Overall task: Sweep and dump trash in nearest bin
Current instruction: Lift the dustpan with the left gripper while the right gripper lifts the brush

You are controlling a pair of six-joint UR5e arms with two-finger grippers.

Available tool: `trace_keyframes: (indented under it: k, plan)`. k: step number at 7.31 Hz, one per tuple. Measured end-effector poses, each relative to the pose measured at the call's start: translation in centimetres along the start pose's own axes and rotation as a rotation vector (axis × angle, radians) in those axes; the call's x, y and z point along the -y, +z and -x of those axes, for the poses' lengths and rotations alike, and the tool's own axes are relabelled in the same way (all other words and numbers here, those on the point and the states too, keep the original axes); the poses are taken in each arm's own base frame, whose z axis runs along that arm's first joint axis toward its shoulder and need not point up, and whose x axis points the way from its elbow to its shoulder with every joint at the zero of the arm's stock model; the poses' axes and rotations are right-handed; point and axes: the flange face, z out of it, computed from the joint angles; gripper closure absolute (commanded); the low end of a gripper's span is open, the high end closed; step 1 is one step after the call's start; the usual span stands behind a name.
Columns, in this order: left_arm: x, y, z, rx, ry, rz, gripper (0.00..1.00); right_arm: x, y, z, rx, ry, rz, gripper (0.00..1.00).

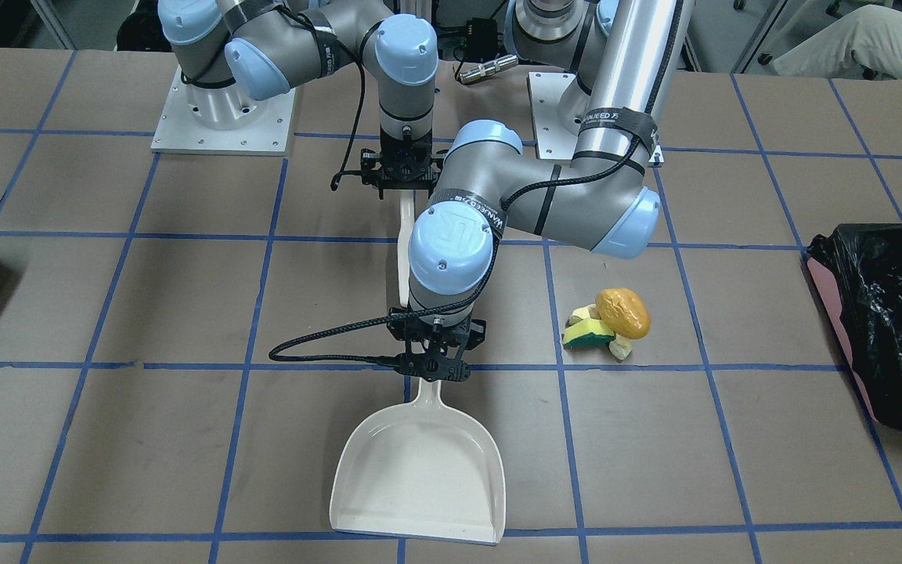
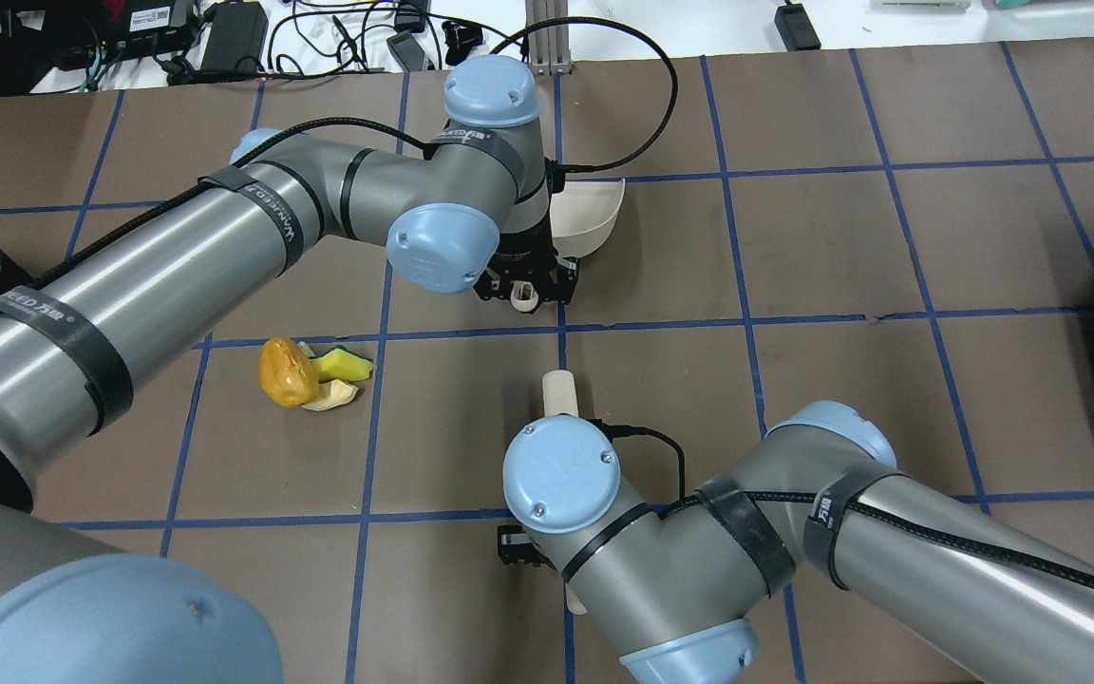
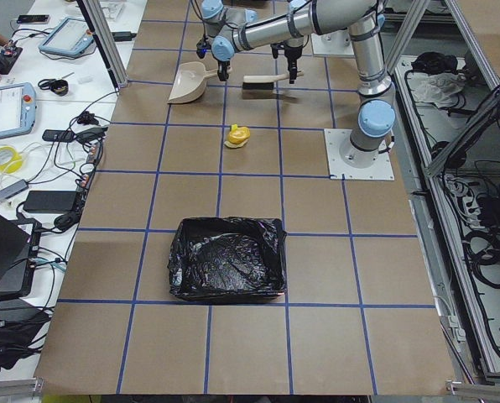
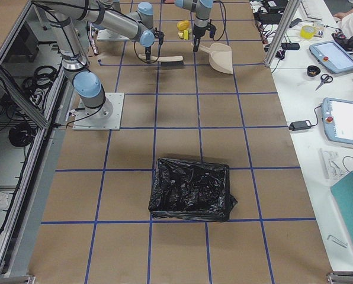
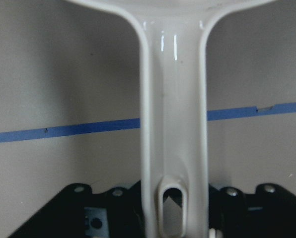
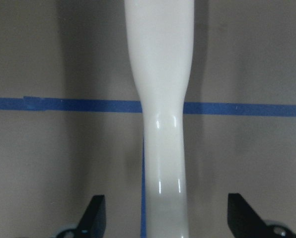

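Overhead exterior view shows the trash [image 2: 308, 375] lying toward the counter's edge on the robot's left, well apart from the bin [image 1: 882, 329] at that edge. Near the counter's middle, the left gripper [image 1: 430, 368] is clamped on the dustpan [image 1: 420, 470] handle. The right gripper [image 1: 402, 178] is spread wide, its fingers [image 6: 95, 214] straddling the brush handle [image 6: 160, 99] without touching it.
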Motion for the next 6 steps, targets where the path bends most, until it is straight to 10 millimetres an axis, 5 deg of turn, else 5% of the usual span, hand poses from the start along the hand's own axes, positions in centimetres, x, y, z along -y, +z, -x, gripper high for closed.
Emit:
trace_keyframes:
  k: [1,2,4,5,6]
  plan:
    - [0.0,0.2,0.1,0.004,0.000,0.003,0.28,0.0,0.0,0.0,0.002,0.001,0.001,0.59]
    - [0.0,0.7,0.1,0.005,-0.005,0.009,0.20,-0.1,-0.1,0.1,0.007,0.008,0.004,0.60]
    - [0.1,1.3,0.1,0.005,-0.022,0.018,0.21,-0.1,-0.3,0.1,0.010,0.028,-0.001,0.77]
    - [0.1,1.4,0.1,0.005,-0.028,0.019,0.35,-0.1,-0.4,0.1,0.013,0.040,-0.004,0.95]
    - [0.1,1.3,0.1,0.005,-0.031,0.018,0.51,-0.1,-0.5,0.1,0.016,0.058,-0.006,1.00]
